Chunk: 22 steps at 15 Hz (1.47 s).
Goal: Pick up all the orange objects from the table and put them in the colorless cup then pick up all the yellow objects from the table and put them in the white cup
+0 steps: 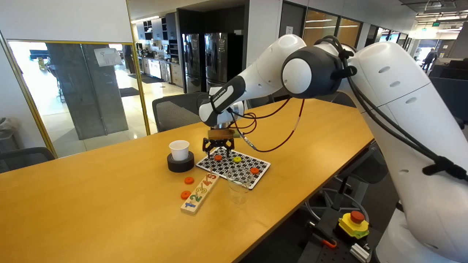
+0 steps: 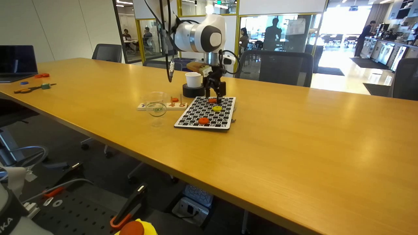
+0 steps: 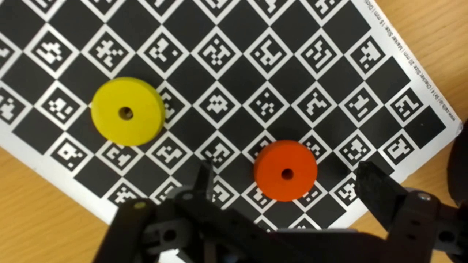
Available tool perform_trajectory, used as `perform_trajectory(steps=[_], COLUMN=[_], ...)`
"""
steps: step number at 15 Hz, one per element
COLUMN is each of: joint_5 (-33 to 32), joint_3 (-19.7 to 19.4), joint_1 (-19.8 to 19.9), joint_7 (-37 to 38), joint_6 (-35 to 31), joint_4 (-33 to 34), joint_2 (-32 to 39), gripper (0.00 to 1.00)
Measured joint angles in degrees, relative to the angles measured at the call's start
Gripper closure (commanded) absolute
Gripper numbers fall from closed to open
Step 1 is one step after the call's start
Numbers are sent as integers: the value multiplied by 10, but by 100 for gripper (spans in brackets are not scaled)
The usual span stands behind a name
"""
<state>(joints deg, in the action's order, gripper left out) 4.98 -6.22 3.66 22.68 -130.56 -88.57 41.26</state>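
Jaws wide apart over the checkered board (image 3: 234,98), an orange disc (image 3: 274,171) between them.

Free gap either side of orange disc (image 3: 285,163) within spread pincer (image 3: 285,173); yellow disc (image 3: 128,102) near, outside.

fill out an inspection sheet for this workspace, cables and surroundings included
Surface: wood-toned table with bright reflections.
Job's things: two orange discs on the checkered board, two beside the number board; yellow disc on the checkered board; clear cup upright on the table; white cup upright, in or on a black round base.
Clutter: checkered board, number board, plus a laptop and an orange-and-black tool toward one end.
Pincer: open, straddling one orange disc, with a gap on each side in the wrist view; nothing held.
Cables: black cables along the arm; a dark red cable loops down, table contact unclear.
Surroundings: mesh chairs and a standing person.
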Motion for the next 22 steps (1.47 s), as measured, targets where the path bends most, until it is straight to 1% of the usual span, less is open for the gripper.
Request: perform_trajectory(steps=[6,7,8,9,10,12,14,15,16,22], joint_5=[0,0,0,0,0,0,0,0,0,-2], joint_3=[0,0,0,0,0,0,-1,-2,-3,-4], joint_1=[-2,-2,-2,-2,-2,-2,-2,-2,-2,-8], joint_7=[0,0,0,0,0,0,0,0,0,5], joint_6=[35,38,39,39,39,39,39,39,40,41], joint_4=[7,8,8,9,9,10,13,14,15,11], joint_2=[0,0,0,0,0,0,0,-1,-1,-8], gripper=[0,25,25,32,42,58,71,79,83,83])
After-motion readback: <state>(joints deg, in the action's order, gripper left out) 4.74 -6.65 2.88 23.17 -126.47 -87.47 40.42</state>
